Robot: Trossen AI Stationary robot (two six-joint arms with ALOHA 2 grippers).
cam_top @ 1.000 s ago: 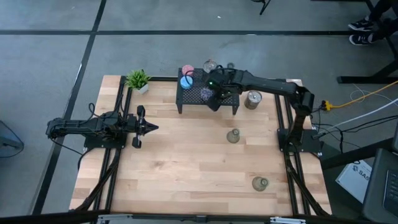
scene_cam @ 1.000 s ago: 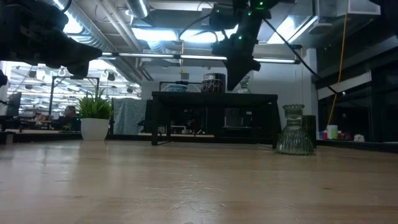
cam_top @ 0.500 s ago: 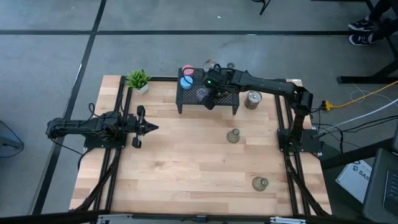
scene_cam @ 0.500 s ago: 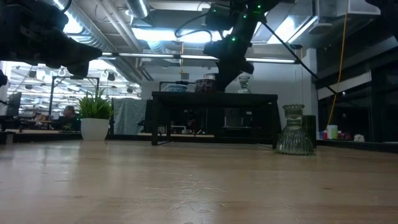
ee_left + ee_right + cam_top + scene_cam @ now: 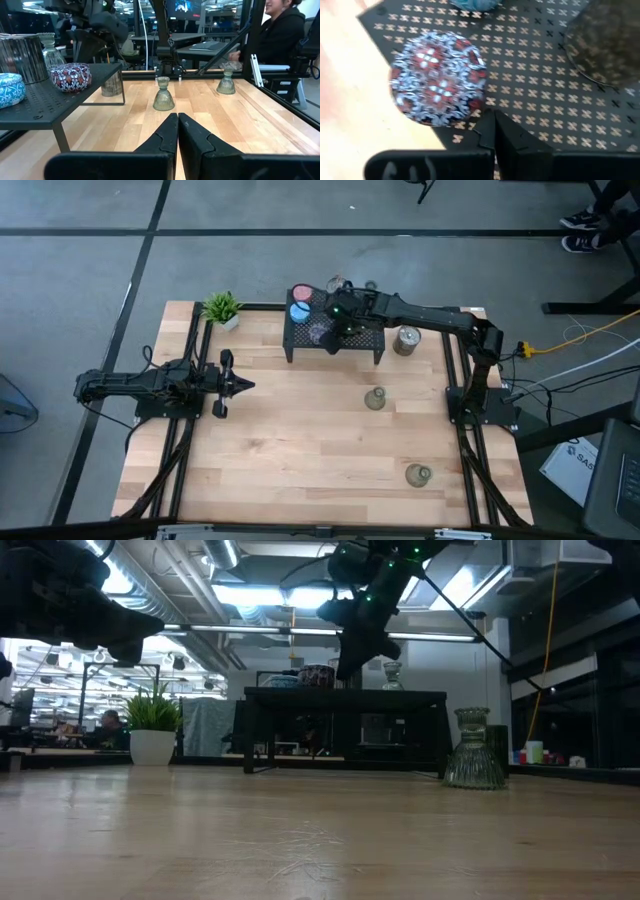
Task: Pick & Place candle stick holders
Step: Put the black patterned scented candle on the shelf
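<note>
A speckled dark blue holder stands on its base on the black mesh rack, near the rack's near left corner. It also shows in the right wrist view and the low view. My right gripper is shut, with its tips at the holder's right side. A pink holder and a light blue holder stand at the rack's far left. My left gripper is shut and empty at the table's left. My right gripper's shut fingertips stand against the speckled holder's side wall, on the side toward the table's right. The fingers slant down from above and from the right. The holder stands upright on the rack's top.
A silver holder stands on the table right of the rack. Two olive-grey holders stand on the table's right half. A green potted plant is at the far left. A person sits beyond the table.
My right gripper has moved toward the table's left over the rack with its fingers shut. The speckled holder has slid upright along the rack top ahead of it, toward the rack's left end.
</note>
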